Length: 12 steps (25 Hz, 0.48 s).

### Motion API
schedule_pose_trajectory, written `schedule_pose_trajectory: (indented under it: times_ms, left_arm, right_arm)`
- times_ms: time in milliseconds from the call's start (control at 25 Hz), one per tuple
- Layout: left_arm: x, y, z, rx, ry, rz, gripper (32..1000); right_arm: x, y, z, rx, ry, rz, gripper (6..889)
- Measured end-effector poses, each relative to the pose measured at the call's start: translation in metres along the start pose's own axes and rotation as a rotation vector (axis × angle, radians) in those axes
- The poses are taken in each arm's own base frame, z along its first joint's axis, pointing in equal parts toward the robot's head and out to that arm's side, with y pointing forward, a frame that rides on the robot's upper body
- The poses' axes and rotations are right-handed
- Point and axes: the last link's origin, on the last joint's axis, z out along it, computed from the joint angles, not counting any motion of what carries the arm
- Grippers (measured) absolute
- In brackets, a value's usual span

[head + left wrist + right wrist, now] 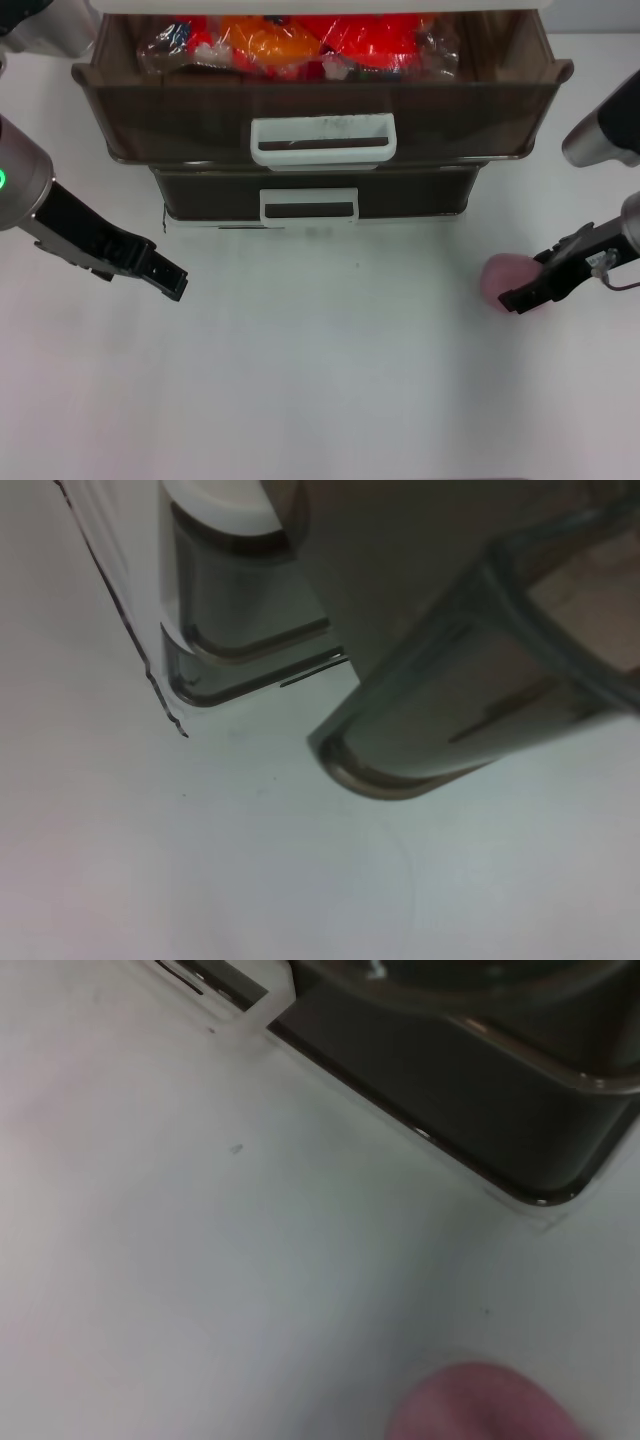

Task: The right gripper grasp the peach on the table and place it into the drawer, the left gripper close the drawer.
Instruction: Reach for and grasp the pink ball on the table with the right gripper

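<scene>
The pink peach (497, 277) rests on the white table (330, 380) at the right, in front of the cabinet's right corner. My right gripper (522, 293) reaches in from the right and lies over the peach's near side. The right wrist view shows the peach (487, 1406) very close. The deep brown drawer (180, 120) with the broad white handle (323, 139) is pulled out at the top and holds red and orange packets (300, 45). My left gripper (172, 281) hovers open over the table, left of and in front of the cabinet. Its wrist view shows the drawer's corner (400, 760).
Below the open drawer sits a shallower brown drawer (420, 190) with a narrower white handle (308, 205), pushed in. Bare table stretches between the two grippers and toward the near edge.
</scene>
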Motion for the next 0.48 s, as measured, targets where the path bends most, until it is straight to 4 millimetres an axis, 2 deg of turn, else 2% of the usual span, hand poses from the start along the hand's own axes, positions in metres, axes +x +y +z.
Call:
schedule_pose_trajectory:
  times_ms: [240, 480]
  left_arm:
    - [-0.001, 0.000, 0.001, 0.000, -0.003, -0.002, 884]
    - [-0.001, 0.000, 0.001, -0.001, -0.005, -0.002, 884]
  right_arm:
    - [-0.002, 0.005, 0.012, -0.006, -0.006, -0.015, 853]
    - [-0.004, 0.005, 0.014, 0.006, -0.013, -0.021, 851]
